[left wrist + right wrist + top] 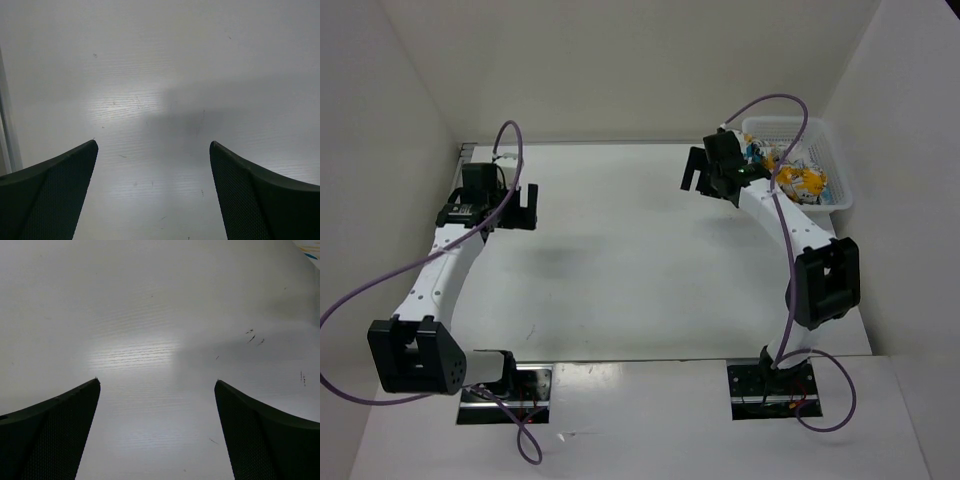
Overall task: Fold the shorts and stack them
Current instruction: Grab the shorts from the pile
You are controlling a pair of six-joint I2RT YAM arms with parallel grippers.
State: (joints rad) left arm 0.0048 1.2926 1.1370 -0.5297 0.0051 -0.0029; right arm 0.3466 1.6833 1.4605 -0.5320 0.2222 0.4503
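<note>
The shorts (798, 180) lay crumpled in the white mesh basket (842, 196) at 2 o'clock on the table (620, 270), white cloth with teal, orange-yellow and black print. Near it the right gripper (692, 172), and at 10 o'clock the left gripper (523, 208), had fingers spread, holding nothing.

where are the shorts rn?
Top view: shorts bunched in the white mesh basket, far-right corner of the table, beside the right gripper.
</note>
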